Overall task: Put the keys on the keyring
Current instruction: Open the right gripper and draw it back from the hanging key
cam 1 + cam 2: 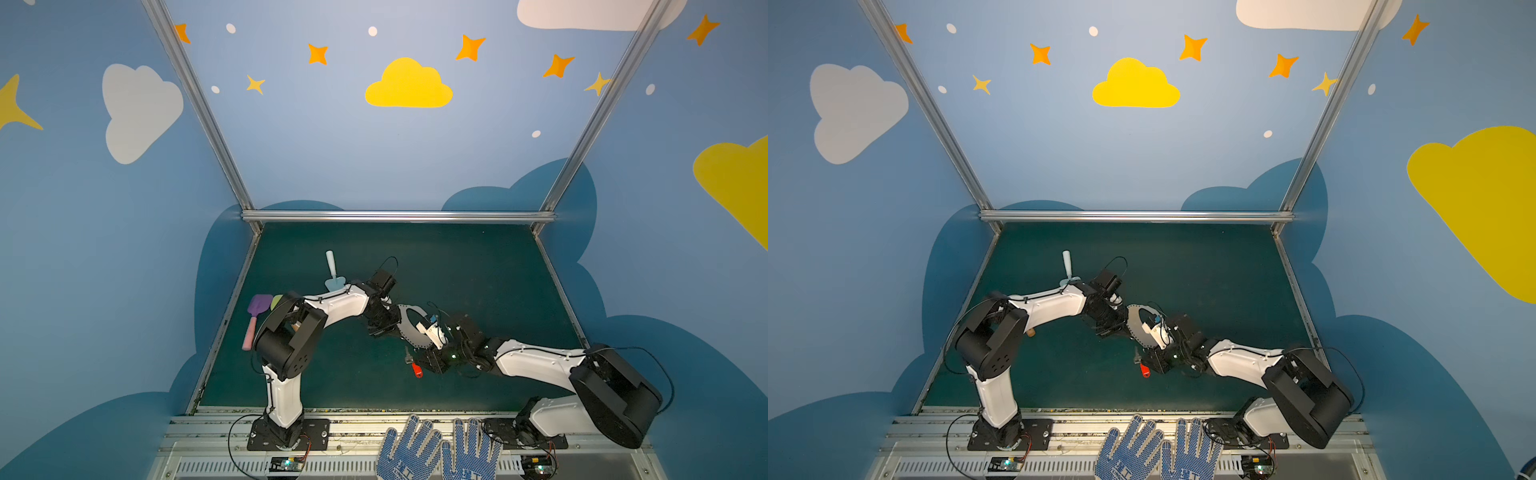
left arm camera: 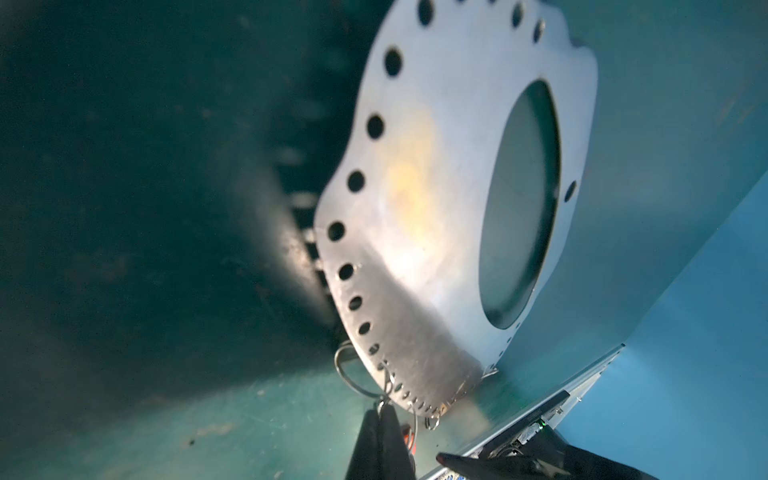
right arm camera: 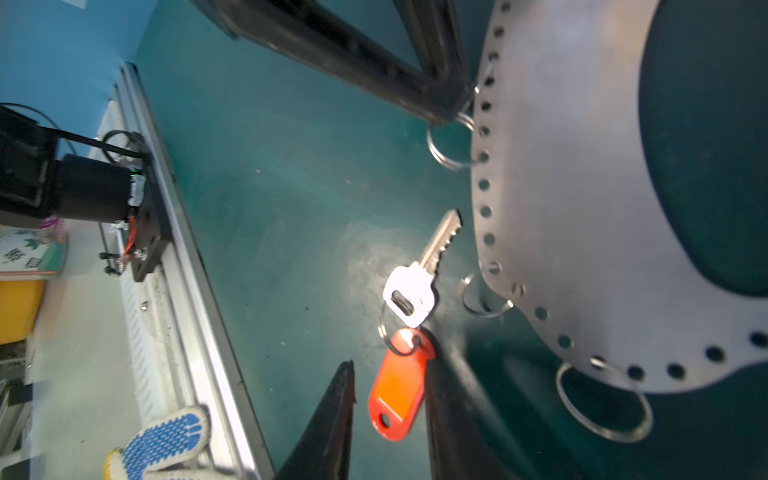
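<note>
The key (image 3: 419, 274) lies flat on the green table (image 1: 332, 386), near the middle and just on the near side of the grey plate (image 3: 582, 187). Its blade points towards the plate's rim, and no contact can be made out. A thin wire loop joins the key's head to a red-orange plastic tag (image 3: 399, 386).

The right fingers (image 3: 332, 424) are spread, one on either side of the tag, and nothing is gripped. The left fingers (image 2: 370, 440) are pressed together and appear to pinch a small wire ring (image 3: 431, 143) at the plate's left rim. The plate appears partly lifted off the table there, though how far cannot be told.

The key is judged to be light, stiff and smooth. As thin metal lying flat on the table, it would be hard to get under and could easily slip from the fingers. The tag is thicker and broader and is probably less slippery, so it can be pinched across its flat sides more securely. If the tag were held, however, the key would be left dangling on its loop and its aim would be loose. For threading, better control would be had from a hold on the key's square head, beside the loop.

The plate is taken to be rigid and much heavier than the key. Held only by a thin ring, it may swing or twist when pushed.
</note>
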